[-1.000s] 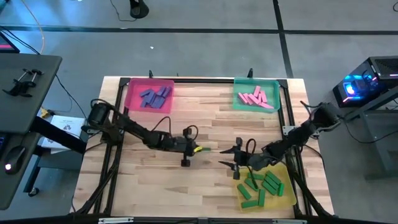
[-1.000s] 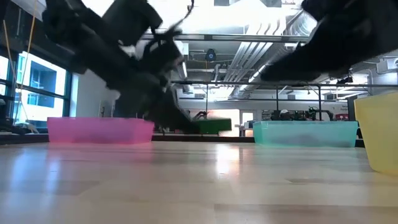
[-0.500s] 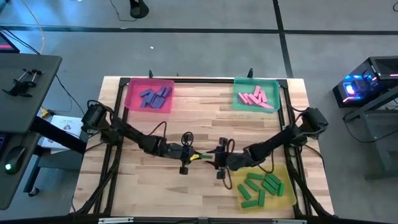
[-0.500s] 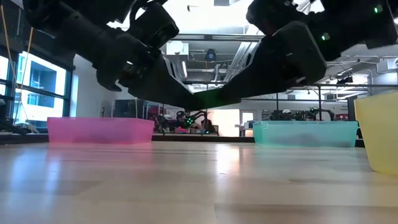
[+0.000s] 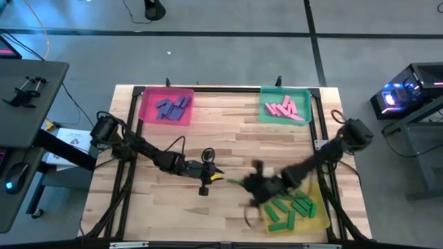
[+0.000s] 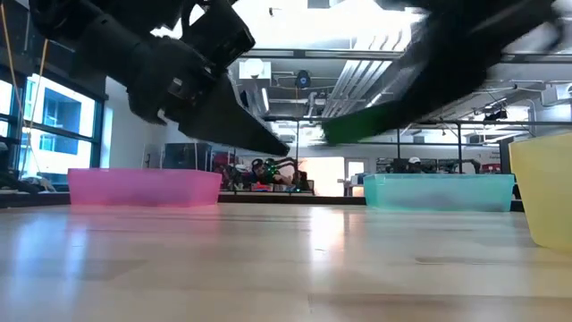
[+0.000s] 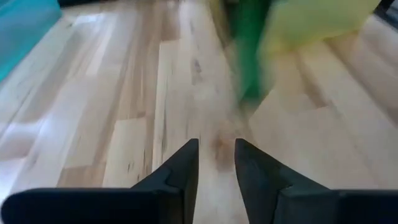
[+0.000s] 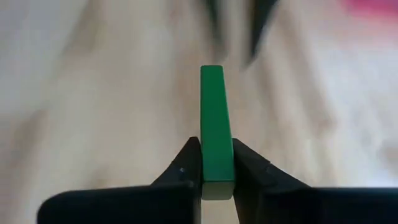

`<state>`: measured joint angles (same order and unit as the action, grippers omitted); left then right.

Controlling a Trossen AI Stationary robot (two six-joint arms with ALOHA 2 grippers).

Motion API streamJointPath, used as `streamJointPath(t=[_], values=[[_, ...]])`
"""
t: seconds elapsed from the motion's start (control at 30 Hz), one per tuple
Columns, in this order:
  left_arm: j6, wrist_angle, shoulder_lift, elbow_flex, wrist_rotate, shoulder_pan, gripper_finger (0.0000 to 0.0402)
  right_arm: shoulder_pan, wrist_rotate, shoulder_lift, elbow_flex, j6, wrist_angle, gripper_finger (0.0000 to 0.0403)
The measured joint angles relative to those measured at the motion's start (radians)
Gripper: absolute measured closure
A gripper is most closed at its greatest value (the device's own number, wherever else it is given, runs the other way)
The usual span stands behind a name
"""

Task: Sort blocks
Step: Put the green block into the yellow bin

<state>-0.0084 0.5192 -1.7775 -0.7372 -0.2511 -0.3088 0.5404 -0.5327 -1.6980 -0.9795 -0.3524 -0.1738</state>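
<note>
Green block (image 8: 216, 124) sits clamped between the right end effector's (image 8: 216, 167) fingers; left end effector (image 7: 216, 163) narrowly parted, empty.

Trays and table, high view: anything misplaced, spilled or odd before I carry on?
Nothing stands out. Blue-purple blocks lie in the pink tray, pink blocks in the teal tray, green blocks in the yellow tray. The right claw grips one green block; the left claw is empty.
</note>
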Motion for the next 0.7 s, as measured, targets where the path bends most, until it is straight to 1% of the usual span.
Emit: streamJointPath(t=[0.17,0.23,0.3,0.4,0.53,0.6,0.7], values=[[-0.018,-0.017,-0.001,0.001,-0.009,-0.005,0.0292,0.212,0.057,0.049,-0.157,-0.373,-0.528,0.0377],[-0.029,-0.024,-0.001,0.001,-0.008,-0.006,0.0288,0.303,0.085,0.051,-0.219,-0.549,-0.656,0.0377],[-0.044,-0.025,-0.001,0.001,-0.005,-0.006,0.0288,0.395,0.126,0.051,-0.263,-0.725,-0.735,0.0377],[-0.051,-0.025,-0.001,0.001,-0.005,-0.006,0.0287,0.508,0.14,0.051,-0.285,-0.966,-0.771,0.0376],[-0.051,-0.022,-0.001,0.001,-0.005,-0.006,0.0287,0.582,0.156,0.051,-0.239,-1.194,-0.767,0.0369],[-0.051,-0.021,-0.001,0.001,-0.004,-0.006,0.0287,0.593,0.198,0.051,-0.204,-1.256,-0.753,0.037],[-0.051,-0.02,-0.001,0.001,-0.003,-0.006,0.0287,0.576,0.232,0.051,-0.153,-1.263,-0.708,0.0371]])
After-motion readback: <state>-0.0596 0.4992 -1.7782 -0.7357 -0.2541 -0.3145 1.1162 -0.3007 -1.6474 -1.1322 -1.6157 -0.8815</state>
